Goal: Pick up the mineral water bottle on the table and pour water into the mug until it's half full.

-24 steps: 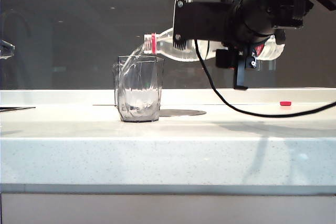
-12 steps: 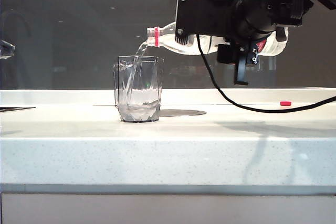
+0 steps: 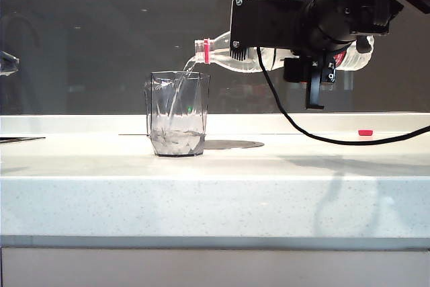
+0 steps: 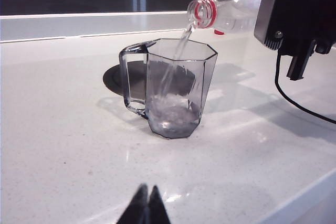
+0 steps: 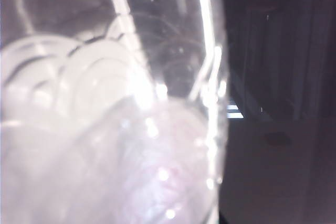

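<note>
The right gripper is clamped around the bottle, holding it almost level above and beside the mug, mouth tipped slightly down over the rim. A thin stream of water runs into the mug, which stands on the table, under half full. The left gripper, near the mug, has its fingertips pressed together.

Black right arm, green indicator light, silver screws, grey-edged tool, trailing black cable
</note>
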`<state>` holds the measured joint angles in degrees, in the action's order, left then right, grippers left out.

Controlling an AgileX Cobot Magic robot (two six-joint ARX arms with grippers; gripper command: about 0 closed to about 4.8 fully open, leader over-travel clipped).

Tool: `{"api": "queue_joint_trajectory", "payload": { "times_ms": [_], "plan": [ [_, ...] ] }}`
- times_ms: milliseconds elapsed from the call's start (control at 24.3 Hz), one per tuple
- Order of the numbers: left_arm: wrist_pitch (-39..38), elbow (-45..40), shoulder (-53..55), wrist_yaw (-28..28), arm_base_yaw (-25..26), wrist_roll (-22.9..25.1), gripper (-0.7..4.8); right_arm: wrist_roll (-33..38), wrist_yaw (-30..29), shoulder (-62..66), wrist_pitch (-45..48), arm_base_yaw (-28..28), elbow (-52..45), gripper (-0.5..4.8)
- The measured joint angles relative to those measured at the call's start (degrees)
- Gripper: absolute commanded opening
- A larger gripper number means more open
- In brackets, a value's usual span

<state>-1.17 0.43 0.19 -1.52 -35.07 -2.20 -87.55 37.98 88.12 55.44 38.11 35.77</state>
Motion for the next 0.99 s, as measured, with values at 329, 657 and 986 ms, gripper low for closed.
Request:
{"api": "queue_joint_trajectory", "payload": {
  "times_ms": [329,657,986],
  "plan": [
    [0.0,0.0,0.0,0.0,0.0,0.0,-0.04,-1.7,0.0,0.0,0.0,0.0,0.0,2.20],
    [0.0,0.0,0.0,0.0,0.0,0.0,-0.04,-2.7,0.0,0.0,0.0,0.0,0.0,2.20],
    [0.0,0.0,0.0,0.0,0.0,0.0,-0.04,-2.8,0.0,0.0,0.0,0.0,0.1,2.20]
  ]
}}
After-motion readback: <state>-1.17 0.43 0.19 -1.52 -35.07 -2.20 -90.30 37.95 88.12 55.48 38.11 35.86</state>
